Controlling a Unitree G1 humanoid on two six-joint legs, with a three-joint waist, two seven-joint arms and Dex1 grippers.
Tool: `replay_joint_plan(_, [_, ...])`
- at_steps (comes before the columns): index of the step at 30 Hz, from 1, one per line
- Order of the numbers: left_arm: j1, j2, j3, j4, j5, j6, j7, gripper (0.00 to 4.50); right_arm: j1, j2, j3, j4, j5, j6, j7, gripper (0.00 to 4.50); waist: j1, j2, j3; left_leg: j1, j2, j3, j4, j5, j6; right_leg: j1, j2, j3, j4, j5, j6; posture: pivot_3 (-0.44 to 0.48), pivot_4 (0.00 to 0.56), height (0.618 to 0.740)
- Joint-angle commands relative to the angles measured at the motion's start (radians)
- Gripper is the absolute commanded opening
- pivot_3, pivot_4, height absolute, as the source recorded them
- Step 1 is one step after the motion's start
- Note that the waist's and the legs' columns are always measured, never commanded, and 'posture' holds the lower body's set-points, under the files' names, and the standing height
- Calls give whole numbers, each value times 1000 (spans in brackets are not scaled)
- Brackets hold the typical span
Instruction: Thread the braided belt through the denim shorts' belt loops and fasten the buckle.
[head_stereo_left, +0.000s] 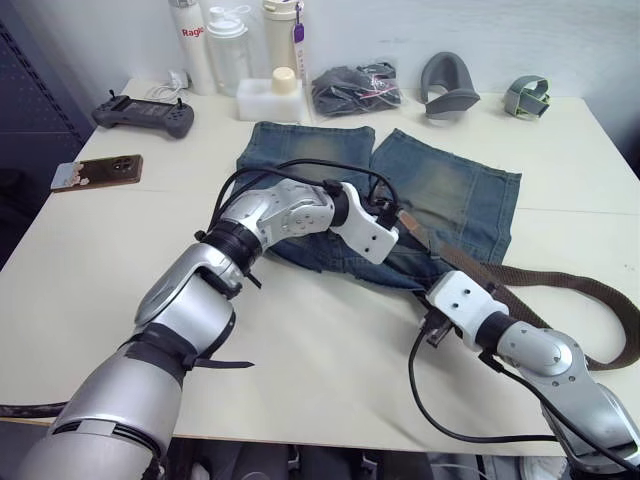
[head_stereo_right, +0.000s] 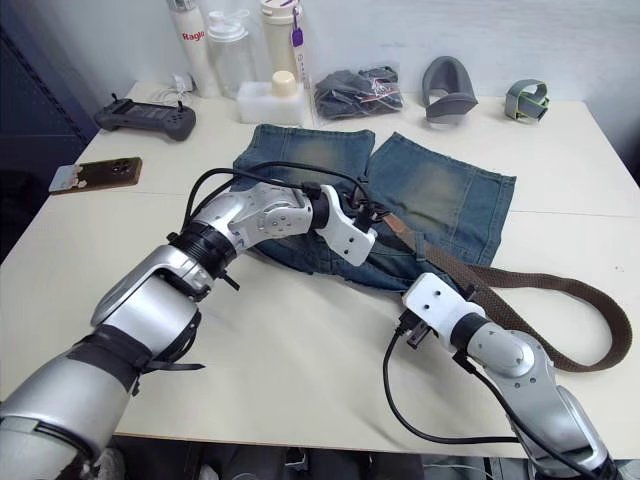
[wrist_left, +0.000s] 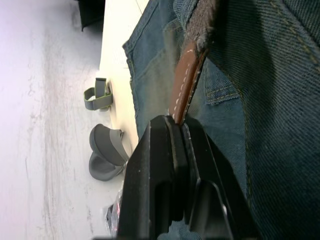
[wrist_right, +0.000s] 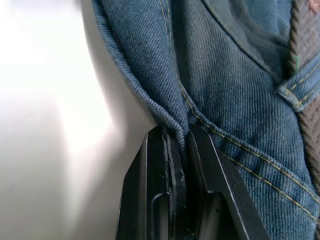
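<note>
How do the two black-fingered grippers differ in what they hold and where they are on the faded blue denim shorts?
The left gripper is shut on the tan leather tip of the braided belt, over the middle of the faded blue denim shorts. The right gripper pinches the shorts' stitched waistband at the near edge. Both are closed on their hold.

Braided belt (head_stereo_left: 560, 282) trails off denim shorts (head_stereo_left: 440, 195) across the table (head_stereo_left: 330, 360).
</note>
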Motion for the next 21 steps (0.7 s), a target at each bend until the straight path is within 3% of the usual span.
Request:
replay_joint_plan(1, [100,231,127,-213,-94,153,-242,38,7,-15,-32,36,-4,79,4,0,-1,0,0,0,0,0,0,0,0,0,0,0,0,0,0,0,150,648])
replay_joint_plan(5, [180,304,187,-407,-145,255,-345,38,-7,-21,-25,50,1,82,11,0,-15,1,0,1,0,0,-1,0,-1,0,1,0,1,0,0,0,150,648])
replay_joint_plan(12, [266,334,229,-619,-189,405,-465,38,-60,-23,8,89,4,82,31,0,-3,1,0,1,-2,0,0,1,0,0,0,0,1,0,0,0,150,648])
replay_joint_plan(16, [240,326,296,-724,-235,408,-436,38,-70,-28,3,115,2,96,30,0,-6,1,0,1,-1,0,-1,1,0,0,1,0,2,-1,0,0,150,648])
replay_joint_plan(21, [247,287,251,-692,-237,336,-411,38,-103,-15,27,129,10,79,41,0,-2,1,0,1,-2,0,-1,1,0,1,0,1,2,-1,0,0,150,648])
